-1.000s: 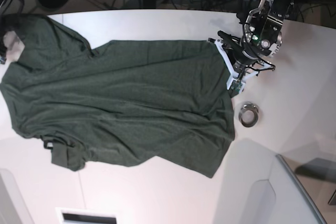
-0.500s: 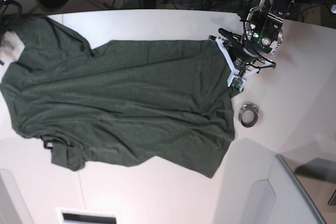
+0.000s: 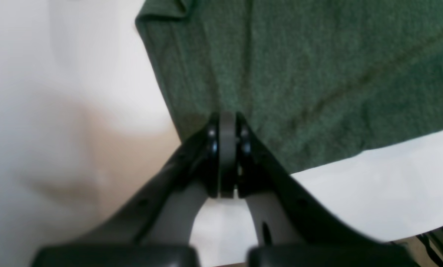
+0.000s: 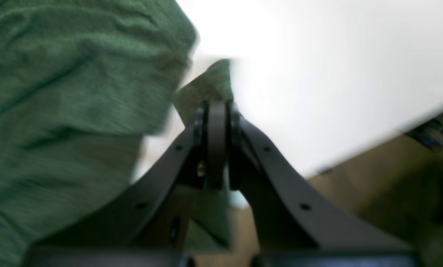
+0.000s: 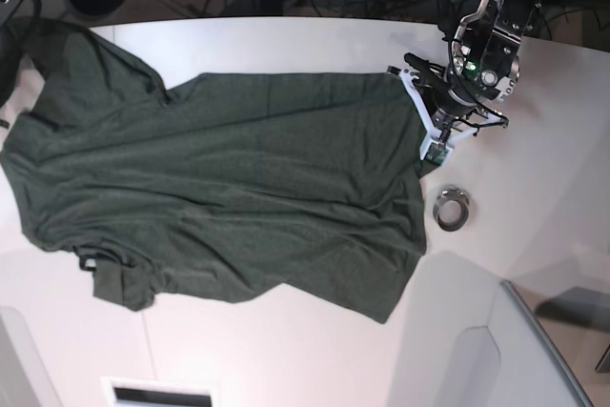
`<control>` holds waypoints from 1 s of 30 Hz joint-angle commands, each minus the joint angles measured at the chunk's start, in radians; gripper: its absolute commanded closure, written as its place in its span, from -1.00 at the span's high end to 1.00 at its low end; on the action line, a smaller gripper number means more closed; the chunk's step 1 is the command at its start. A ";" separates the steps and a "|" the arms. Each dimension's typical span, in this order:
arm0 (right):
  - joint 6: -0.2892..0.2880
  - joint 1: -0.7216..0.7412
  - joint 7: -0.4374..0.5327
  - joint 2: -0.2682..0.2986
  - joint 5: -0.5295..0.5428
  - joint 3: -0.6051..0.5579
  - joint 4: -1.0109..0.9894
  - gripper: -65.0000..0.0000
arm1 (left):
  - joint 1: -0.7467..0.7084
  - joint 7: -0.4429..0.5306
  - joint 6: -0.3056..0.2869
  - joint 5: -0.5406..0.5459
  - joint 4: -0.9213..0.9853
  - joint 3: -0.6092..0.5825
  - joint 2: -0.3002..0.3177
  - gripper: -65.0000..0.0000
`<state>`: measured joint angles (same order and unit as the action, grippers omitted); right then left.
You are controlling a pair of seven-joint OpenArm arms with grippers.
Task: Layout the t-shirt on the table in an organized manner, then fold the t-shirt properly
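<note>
The dark green t-shirt [image 5: 219,188] lies spread over most of the white table [image 5: 286,350], with wrinkles and a bunched sleeve at the lower left. At the shirt's right edge my left gripper [image 5: 431,157] is shut on the cloth. The left wrist view shows its jaws [image 3: 227,116] pressed together on the t-shirt [image 3: 299,74] near a corner. In the right wrist view my right gripper [image 4: 217,105] is shut, with a fold of the t-shirt [image 4: 76,92] pinched at its tip by the table edge. That arm is almost out of the base view at the far left.
A small metal ring [image 5: 452,208] lies on the table just right of the shirt, below the left arm. A grey raised panel [image 5: 496,350] fills the lower right. Cables and a dark floor lie beyond the far table edge.
My right gripper has shut on the cloth at the far left, and the arm there now partly hides a bare patch of table. The left arm has moved slightly right with the shirt's edge.
</note>
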<state>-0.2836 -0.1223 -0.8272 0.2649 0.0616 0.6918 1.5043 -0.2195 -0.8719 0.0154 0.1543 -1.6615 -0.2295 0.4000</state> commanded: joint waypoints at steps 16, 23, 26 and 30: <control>-0.001 -0.115 -0.218 -0.175 0.001 -0.364 0.536 -0.98 | -0.004 0.013 0.002 -0.014 -0.019 0.141 0.018 -1.00; 0.005 -0.014 -0.183 -0.200 -0.001 -0.683 0.522 -0.98 | -0.010 0.013 0.002 -0.015 -0.012 0.149 0.035 -1.00; 0.005 0.103 -0.182 -0.223 -0.003 -0.792 0.467 -0.98 | -0.025 0.013 0.002 -0.015 -0.012 0.152 0.035 -1.00; 0.005 0.252 -0.179 -0.252 -0.003 -0.895 0.351 -0.98 | -0.028 0.013 0.002 -0.015 -0.010 0.150 0.032 -1.00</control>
<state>-0.2802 0.1143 -1.0241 0.0158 0.0559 -0.2058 1.8408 -0.2531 -0.8715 0.0147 0.1429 -1.6581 -0.0853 0.4191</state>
